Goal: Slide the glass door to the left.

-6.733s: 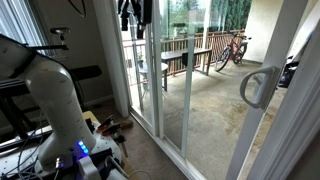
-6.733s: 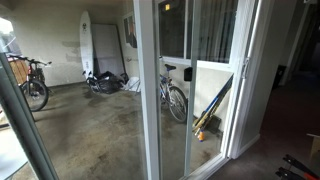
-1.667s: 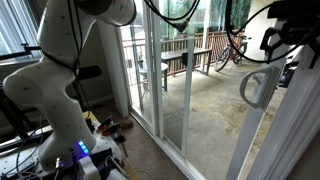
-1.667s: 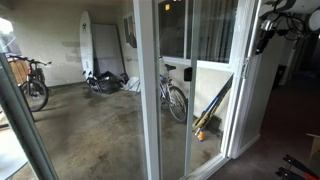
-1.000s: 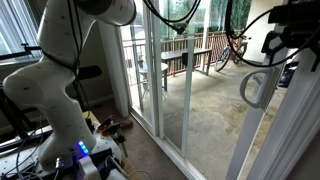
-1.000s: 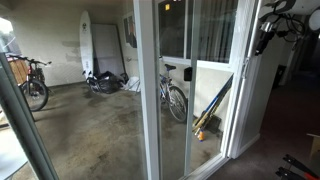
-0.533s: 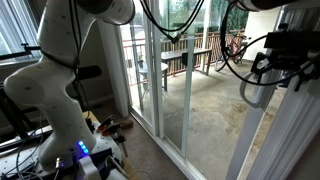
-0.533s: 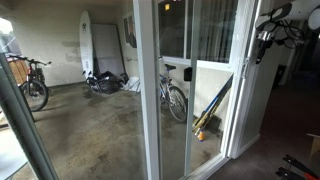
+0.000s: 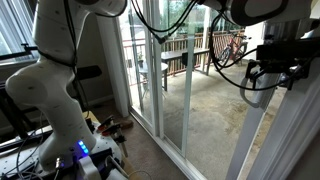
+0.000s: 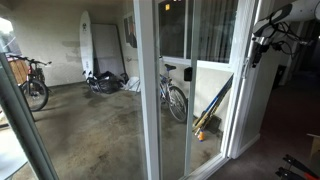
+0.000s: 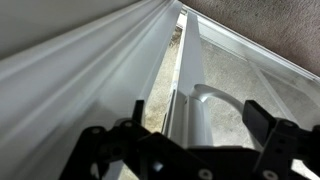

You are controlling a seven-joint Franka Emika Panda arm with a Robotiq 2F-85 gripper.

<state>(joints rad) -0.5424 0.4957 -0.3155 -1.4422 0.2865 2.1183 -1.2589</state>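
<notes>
Jaws of the black Robotiq gripper (image 11: 195, 125) stand spread on either side of the pale grey D-shaped loop handle (image 11: 215, 98), not closed on it. The handle sits on the edge of the tall clear glass door in a narrow white frame (image 9: 282, 130), at the right of an exterior view. Beyond the glass lies a grey concrete patio floor (image 9: 200, 105), with a red bicycle (image 9: 232, 48) by a brown wooden railing (image 9: 185, 55)

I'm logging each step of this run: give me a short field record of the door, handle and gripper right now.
glass door: upright, white-framed
handle: pale loop on the door's edge
gripper: open, handle between its fingers in the wrist view
contact: cannot tell
outside: parked bicycle
</notes>
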